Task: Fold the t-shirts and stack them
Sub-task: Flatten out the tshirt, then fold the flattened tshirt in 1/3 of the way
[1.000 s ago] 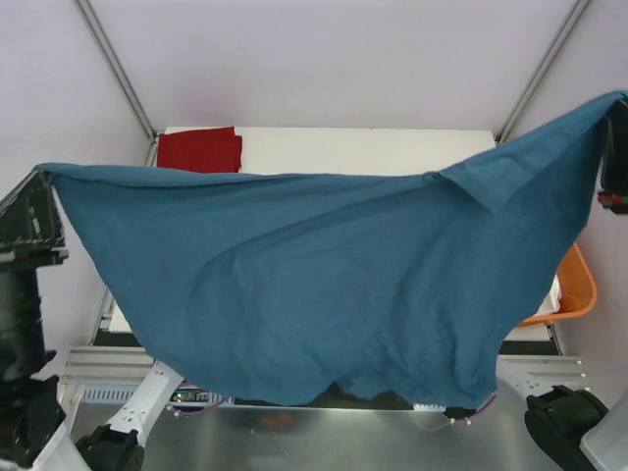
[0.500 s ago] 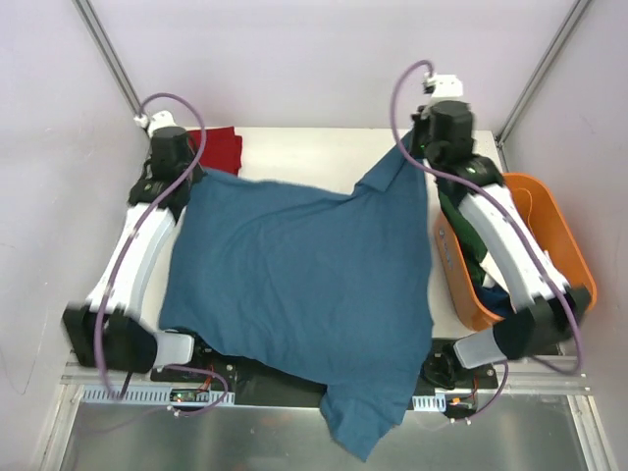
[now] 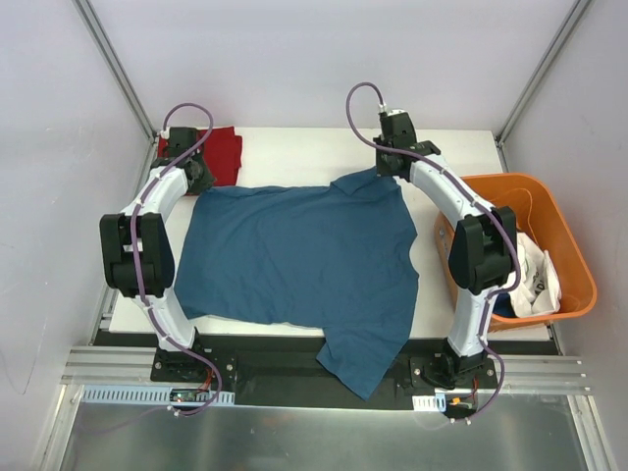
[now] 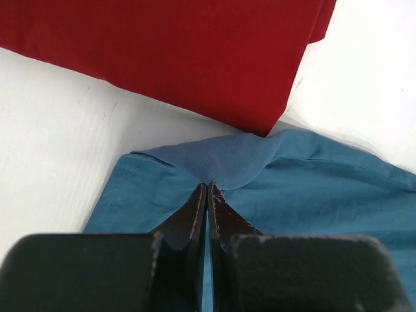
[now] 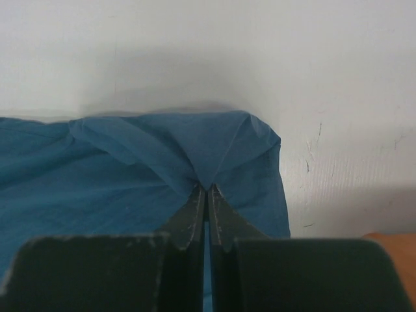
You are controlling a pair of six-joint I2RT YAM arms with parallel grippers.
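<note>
at the far left corner of the white table (image 3: 294,145) a deep red t-shirt (image 3: 211,149) lies folded. just beside it the left gripper (image 4: 207,188) sits low, its jaws pressed together on a pinch of the teal-blue t-shirt (image 3: 304,255) at that shirt's far left corner. the teal-blue t-shirt lies spread flat across the middle of the table, with one part hanging over the near edge. at its far right corner the right gripper (image 5: 207,188) is clamped on a pinch of the same cloth. at the right end an orange basket (image 3: 569,211) holds a crumpled white garment (image 3: 538,280).
</note>
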